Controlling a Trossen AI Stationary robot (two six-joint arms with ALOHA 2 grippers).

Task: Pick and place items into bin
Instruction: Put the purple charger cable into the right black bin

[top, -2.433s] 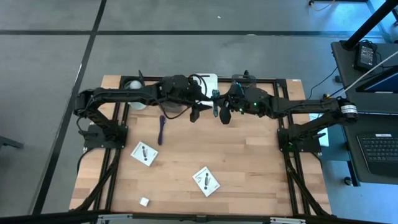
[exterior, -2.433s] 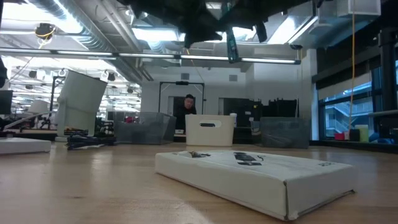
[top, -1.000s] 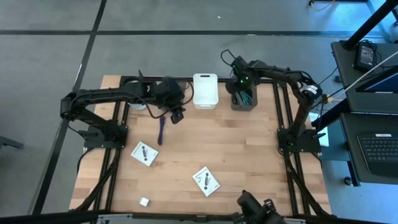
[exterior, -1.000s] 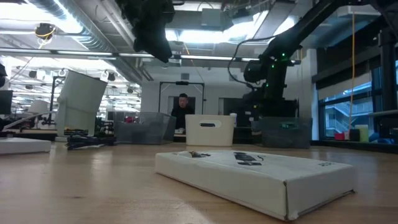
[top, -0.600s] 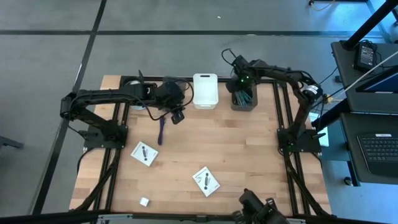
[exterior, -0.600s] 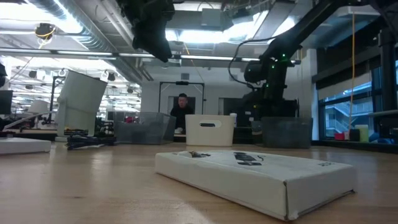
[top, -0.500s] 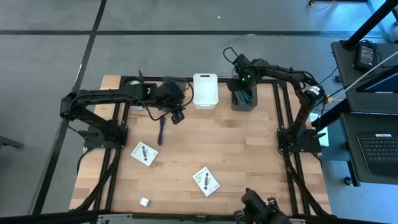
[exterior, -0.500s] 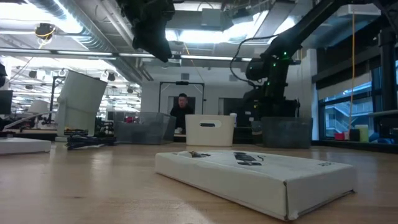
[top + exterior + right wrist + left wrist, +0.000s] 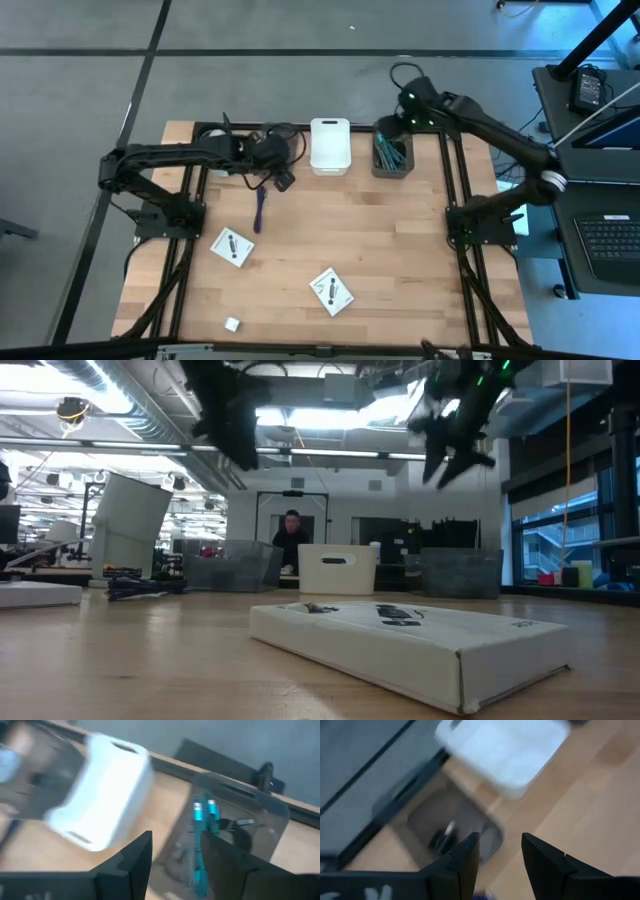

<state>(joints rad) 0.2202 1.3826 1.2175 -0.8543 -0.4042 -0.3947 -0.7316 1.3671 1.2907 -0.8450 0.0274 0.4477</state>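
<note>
Two white square packets (image 9: pixel 231 246) (image 9: pixel 331 291), a purple stick (image 9: pixel 259 208) and a tiny white cube (image 9: pixel 232 324) lie flat on the wooden table. One packet fills the near low view (image 9: pixel 410 635). Teal and grey ties (image 9: pixel 201 832) stand in the grey bin (image 9: pixel 390 158). The tiny black piece does not show. My left gripper (image 9: pixel 283 182) hangs open and empty just right of the stick's far end, also in its wrist view (image 9: pixel 500 857). My right gripper (image 9: pixel 392 128) is open and empty above the grey bin's far edge, also in its wrist view (image 9: pixel 175 862).
A white bin (image 9: pixel 330 145) stands at the far edge between the two grippers. A white cup-like cylinder (image 9: pixel 214 137) sits at the far left corner. Black frame rails (image 9: pixel 455 215) run along the table's sides. A person shows in the room behind (image 9: pixel 291 535).
My right gripper has moved from near my left gripper to above the grey bin; the ties are now in the bin. My left gripper has shifted slightly toward the table's left.
</note>
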